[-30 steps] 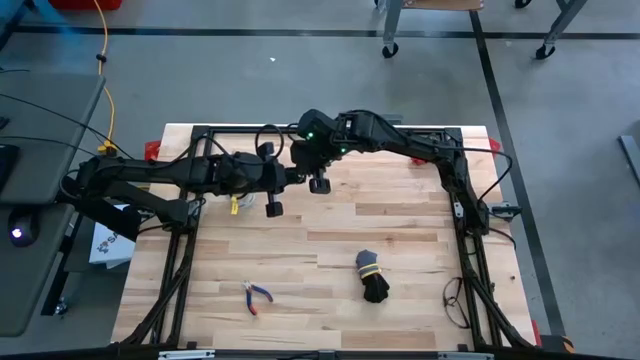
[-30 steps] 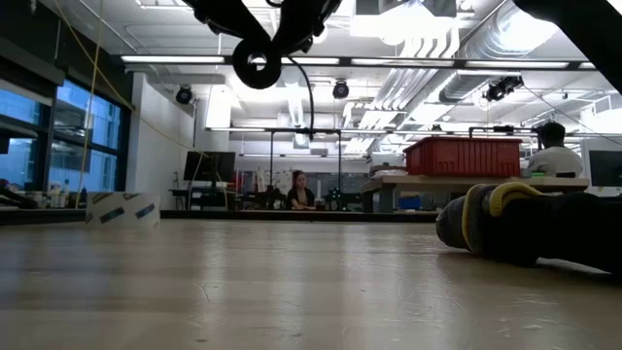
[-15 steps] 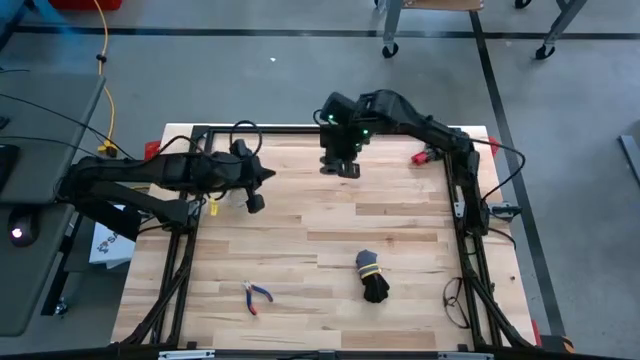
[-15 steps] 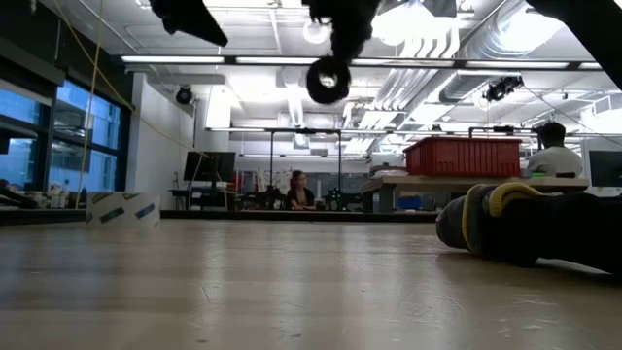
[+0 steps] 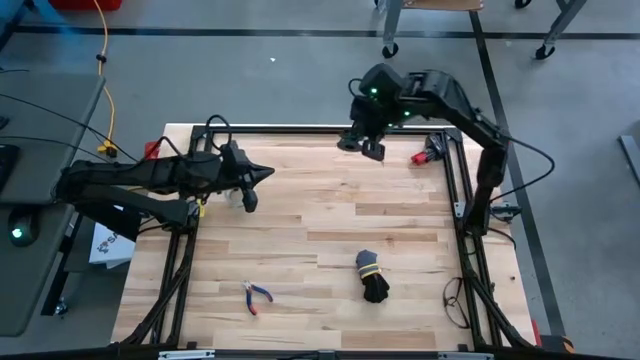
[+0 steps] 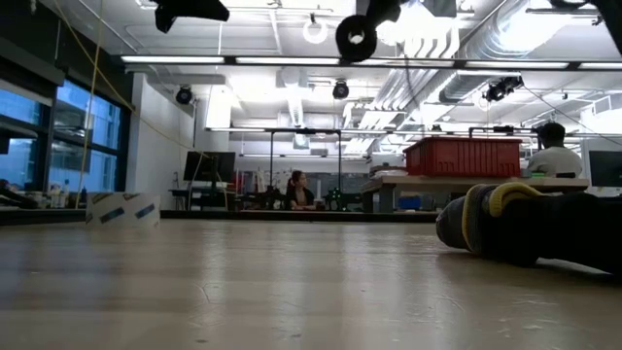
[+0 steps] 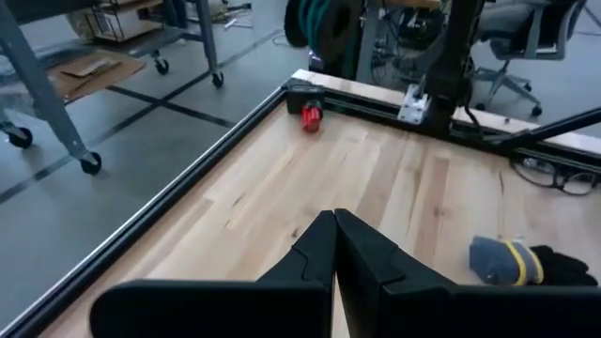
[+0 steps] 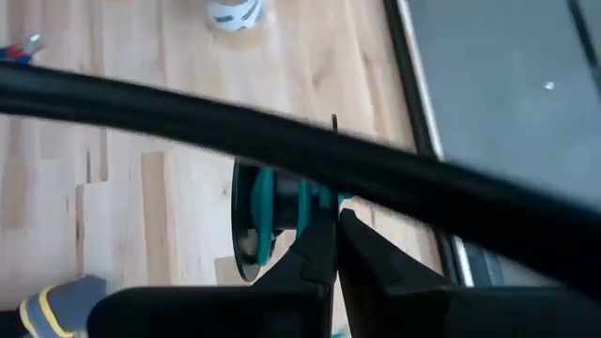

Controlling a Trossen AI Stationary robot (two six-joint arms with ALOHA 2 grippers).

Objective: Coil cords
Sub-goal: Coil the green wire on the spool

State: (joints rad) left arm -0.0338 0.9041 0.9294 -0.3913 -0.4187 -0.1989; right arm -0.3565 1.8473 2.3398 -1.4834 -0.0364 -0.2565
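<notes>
The cord is a small dark round coil with green windings. It hangs high above the table's far edge in my right gripper, which is shut on it. The coil also shows in the high view and at the top of the low view. My right gripper is raised over the far rail, right of centre. My left gripper is shut and empty. It hovers over the table's far left part and points toward the right edge. My right gripper has its two shut fingers at the coil's rim. The fingers themselves hide the exact place of contact. The coil is lifted clear of the table, stands edge-on beside the fingers and hangs just below them.
A black glove with a yellow stripe lies near the front, right of centre. Red-handled pliers lie at the front left. A red clamp sits at the far right rail. A blurred black cable crosses the right wrist view.
My right gripper has risen and gone toward the table's far right with the coil, which stays lifted clear. My left gripper has drawn back toward the left edge, away from the coil, and is shut and empty.
</notes>
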